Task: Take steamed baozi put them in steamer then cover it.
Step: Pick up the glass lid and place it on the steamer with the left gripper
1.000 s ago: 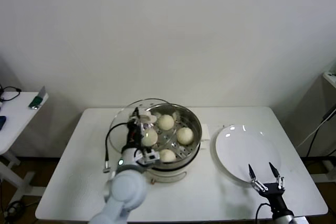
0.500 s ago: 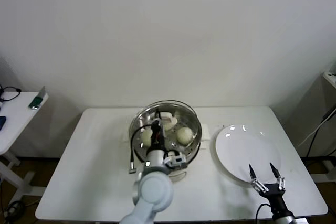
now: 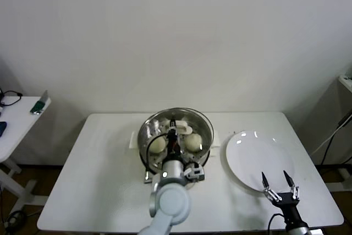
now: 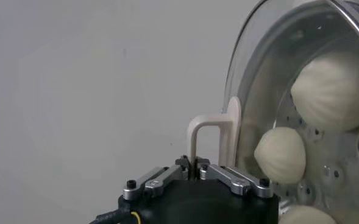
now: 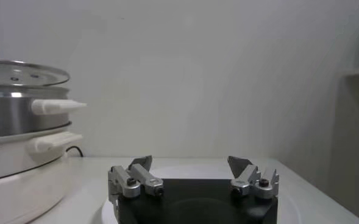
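Observation:
The steamer (image 3: 205,146) stands mid-table on its cream pot base. The clear glass cover (image 3: 190,118) lies level over it. My left gripper (image 3: 175,136) is shut on the cover's cream handle (image 3: 182,127). In the left wrist view the gripper (image 4: 194,167) pinches the handle (image 4: 206,131). Through the glass (image 4: 252,91) I see three baozi (image 4: 331,91) (image 4: 281,155) (image 4: 301,214) on the perforated bottom. Two baozi (image 3: 158,144) (image 3: 192,141) show in the head view. My right gripper (image 3: 278,179) is open and empty over the plate's near edge.
A flat white plate (image 3: 247,152) lies right of the steamer. The right wrist view shows the steamer (image 5: 14,115), its cover (image 5: 21,70) and side handles to the left of the open right gripper (image 5: 190,161). A side table (image 3: 16,114) stands far left.
My left arm has carried the cover to the right, from the steamer's left side to directly over it. The right arm has not moved.

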Available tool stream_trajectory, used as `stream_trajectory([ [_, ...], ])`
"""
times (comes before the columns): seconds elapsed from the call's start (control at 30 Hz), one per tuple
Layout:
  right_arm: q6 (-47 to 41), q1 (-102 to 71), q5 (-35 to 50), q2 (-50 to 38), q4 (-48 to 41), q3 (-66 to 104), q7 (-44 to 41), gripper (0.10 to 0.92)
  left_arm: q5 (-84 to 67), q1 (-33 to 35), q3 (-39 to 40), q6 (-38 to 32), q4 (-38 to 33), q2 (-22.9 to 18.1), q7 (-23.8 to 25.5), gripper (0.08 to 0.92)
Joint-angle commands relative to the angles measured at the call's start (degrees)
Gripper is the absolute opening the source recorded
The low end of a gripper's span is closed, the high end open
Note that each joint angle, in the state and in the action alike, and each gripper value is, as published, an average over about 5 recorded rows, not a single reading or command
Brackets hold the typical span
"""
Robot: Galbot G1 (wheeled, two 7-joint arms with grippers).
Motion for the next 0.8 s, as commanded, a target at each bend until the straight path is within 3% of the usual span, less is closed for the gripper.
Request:
stream_trajectory([
  [0.03, 0.1, -0.1, 0.6, 0.0, 0.0, -0.1, 0.0, 0.823, 2.4, -0.4, 0.0, -0.5, 1.8, -0.3, -0.2, 0.143],
  [0.8, 0.0, -0.1, 2.1, -0.3, 0.4, 0.0, 0.4, 0.823, 1.8, 0.0, -0.6, -0.8, 2.2, 0.3, 0.2, 0.143],
])
